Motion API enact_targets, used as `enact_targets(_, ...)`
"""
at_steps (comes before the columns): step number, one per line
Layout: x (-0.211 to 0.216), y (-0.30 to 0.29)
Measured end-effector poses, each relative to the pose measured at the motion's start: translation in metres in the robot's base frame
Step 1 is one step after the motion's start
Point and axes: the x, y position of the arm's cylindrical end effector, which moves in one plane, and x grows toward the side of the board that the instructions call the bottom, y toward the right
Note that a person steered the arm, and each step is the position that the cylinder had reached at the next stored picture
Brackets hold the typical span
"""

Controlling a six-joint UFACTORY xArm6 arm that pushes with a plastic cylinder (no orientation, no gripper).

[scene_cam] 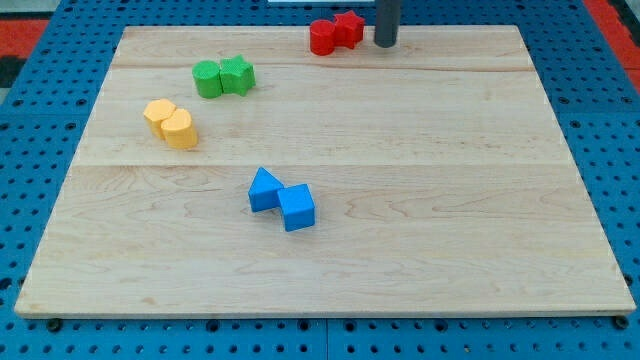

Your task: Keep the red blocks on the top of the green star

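Two red blocks sit touching at the view's top, a rounded one (323,38) and a star-like one (348,27) to its right. My tip (386,43) stands just right of the red star-like block, a small gap apart. The green star (238,74) lies at the upper left, touching a green round block (208,79) on its left. The red blocks are above and to the right of the green star.
Two yellow blocks (171,123) touch at the left. A blue triangle-like block (264,189) and a blue cube (297,208) touch near the middle. The wooden board (450,200) lies on a blue pegboard.
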Motion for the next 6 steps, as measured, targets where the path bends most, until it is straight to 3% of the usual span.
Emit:
enact_targets(2, -0.034, 0.031)
enact_targets(3, -0.034, -0.033)
enact_targets(4, -0.028, -0.120)
enact_targets(5, 0.023, -0.131)
enact_targets(6, 0.037, -0.112)
